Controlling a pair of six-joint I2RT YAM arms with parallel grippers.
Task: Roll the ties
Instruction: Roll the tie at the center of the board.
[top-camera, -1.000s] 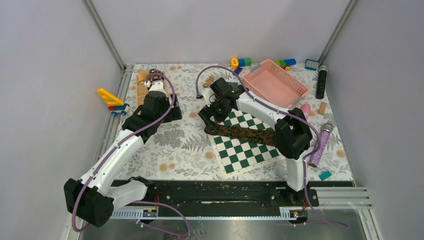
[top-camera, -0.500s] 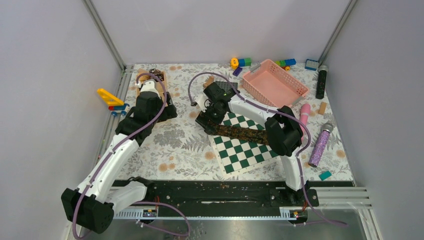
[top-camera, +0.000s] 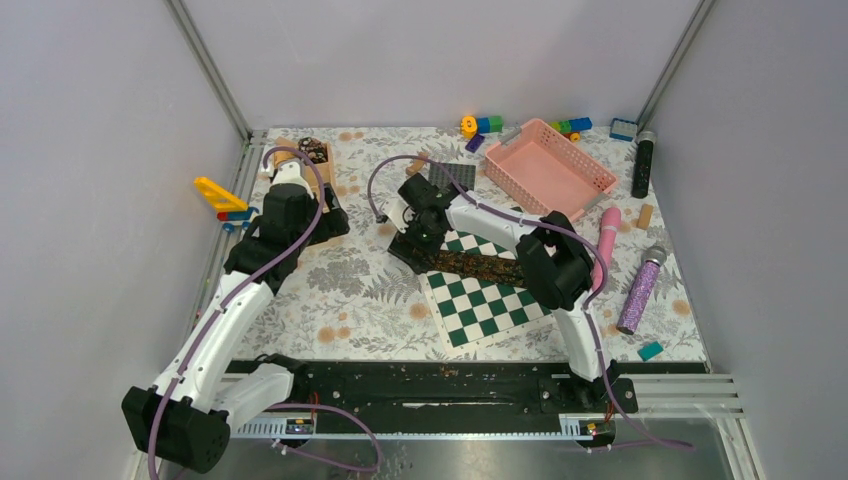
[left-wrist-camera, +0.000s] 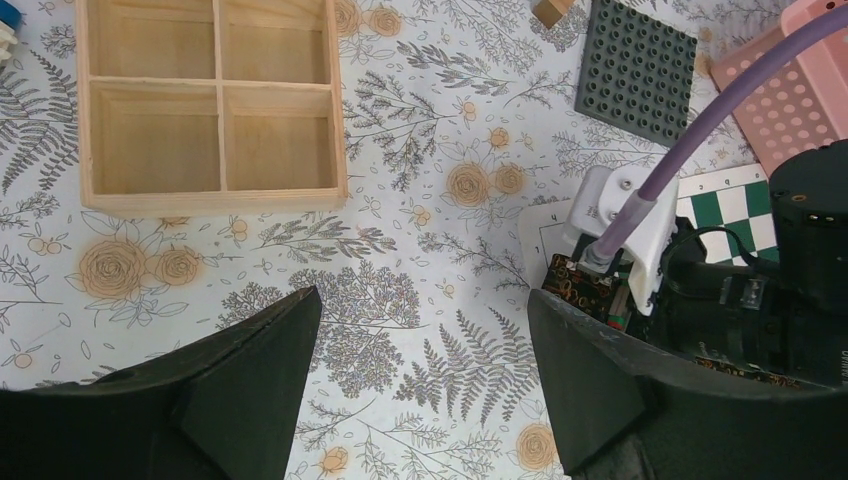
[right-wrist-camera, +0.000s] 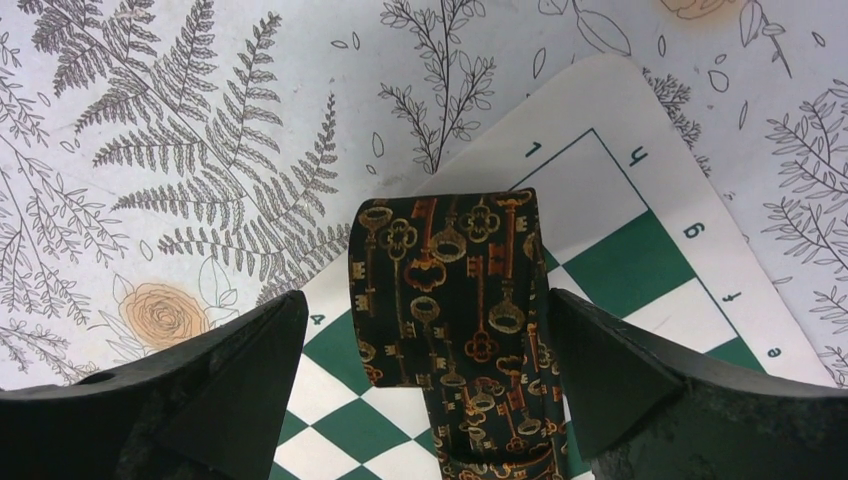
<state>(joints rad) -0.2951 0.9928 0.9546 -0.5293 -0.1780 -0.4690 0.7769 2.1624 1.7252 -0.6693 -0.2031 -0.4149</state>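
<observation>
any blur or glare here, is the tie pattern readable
right wrist: sharp, no glare, key pattern on the tie reads clearly; left wrist: wooden box crisp, left gripper a near-black silhouette; top external: soft even light, faint shadows, tie too small for detail.

The tie (right-wrist-camera: 450, 300) is black with a pattern of gold and rust-red keys, and the chessboard (right-wrist-camera: 640, 270) has green and white squares. The table cover (left-wrist-camera: 400, 150) is white with grey ferns and pale orange roses. At the far right the basket (top-camera: 548, 165) is pink, and nearer on the right the microphone (top-camera: 638, 295) is glittery purple.
</observation>
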